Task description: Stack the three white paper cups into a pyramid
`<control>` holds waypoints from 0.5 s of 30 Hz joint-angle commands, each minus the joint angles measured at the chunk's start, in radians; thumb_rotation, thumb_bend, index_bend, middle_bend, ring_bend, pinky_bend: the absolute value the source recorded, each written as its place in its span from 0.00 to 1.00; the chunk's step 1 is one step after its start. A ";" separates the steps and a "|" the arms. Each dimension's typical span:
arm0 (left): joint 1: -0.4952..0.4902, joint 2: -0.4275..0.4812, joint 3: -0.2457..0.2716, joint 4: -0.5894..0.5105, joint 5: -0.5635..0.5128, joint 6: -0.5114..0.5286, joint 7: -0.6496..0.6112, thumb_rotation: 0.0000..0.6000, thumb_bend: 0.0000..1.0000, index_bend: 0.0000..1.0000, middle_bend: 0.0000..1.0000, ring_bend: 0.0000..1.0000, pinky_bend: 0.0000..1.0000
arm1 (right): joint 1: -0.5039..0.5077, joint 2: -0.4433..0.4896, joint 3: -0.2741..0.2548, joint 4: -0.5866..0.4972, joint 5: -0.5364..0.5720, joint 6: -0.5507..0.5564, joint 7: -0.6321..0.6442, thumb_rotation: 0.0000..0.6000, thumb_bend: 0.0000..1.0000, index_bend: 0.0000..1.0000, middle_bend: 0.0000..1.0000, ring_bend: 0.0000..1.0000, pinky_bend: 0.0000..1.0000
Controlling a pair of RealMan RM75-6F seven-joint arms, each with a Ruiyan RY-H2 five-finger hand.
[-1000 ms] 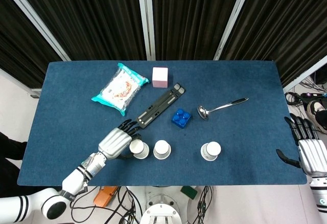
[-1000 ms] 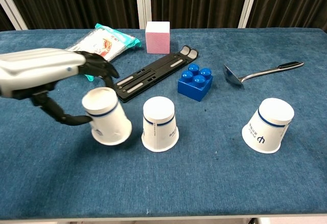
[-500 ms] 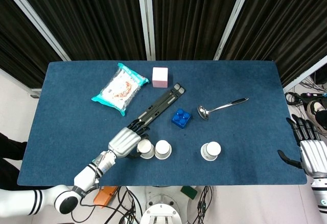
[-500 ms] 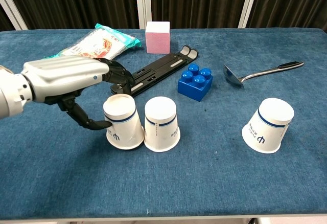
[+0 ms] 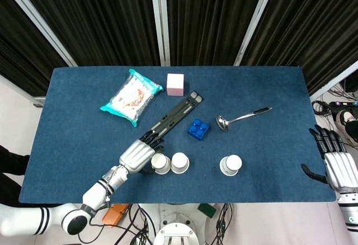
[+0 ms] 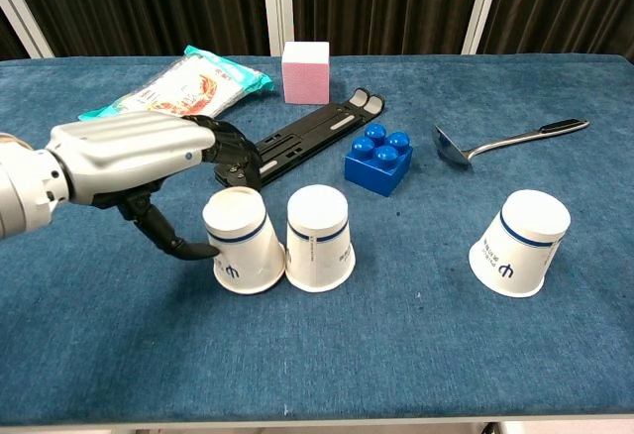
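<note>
Three white paper cups stand upside down on the blue table (image 6: 396,355). My left hand (image 6: 149,157) (image 5: 136,154) rests against the left cup (image 6: 241,241) (image 5: 160,163), thumb on its near side and fingers behind it. That cup touches the middle cup (image 6: 318,239) (image 5: 179,162). The third cup (image 6: 521,243) (image 5: 230,165) stands apart to the right. My right hand (image 5: 334,164) hangs open beyond the table's right edge, holding nothing.
A blue toy brick (image 6: 378,158), a black folding stand (image 6: 297,139), a pink cube (image 6: 305,71) and a snack packet (image 6: 188,82) lie behind the cups. A metal ladle (image 6: 505,141) lies at the back right.
My left hand slid the left cup rightward until it met the middle cup, nudging that one slightly right. The right hand has barely moved.
</note>
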 commanded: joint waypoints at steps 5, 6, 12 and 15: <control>0.022 0.024 0.022 -0.026 0.037 0.056 -0.006 0.93 0.16 0.19 0.14 0.06 0.01 | 0.048 -0.001 -0.022 -0.032 -0.056 -0.068 -0.030 1.00 0.36 0.00 0.00 0.00 0.00; 0.028 0.032 0.025 -0.031 0.046 0.069 -0.010 0.93 0.16 0.19 0.14 0.06 0.01 | 0.061 -0.001 -0.028 -0.039 -0.068 -0.090 -0.033 1.00 0.36 0.00 0.00 0.00 0.00; 0.101 0.106 0.050 -0.049 0.111 0.193 -0.067 0.93 0.16 0.18 0.14 0.06 0.01 | 0.165 -0.008 -0.064 -0.086 -0.126 -0.269 -0.075 1.00 0.36 0.00 0.00 0.00 0.00; 0.141 0.145 0.064 -0.045 0.136 0.249 -0.105 0.93 0.16 0.18 0.14 0.06 0.01 | 0.215 -0.023 -0.064 -0.100 -0.120 -0.355 -0.115 1.00 0.36 0.00 0.00 0.00 0.00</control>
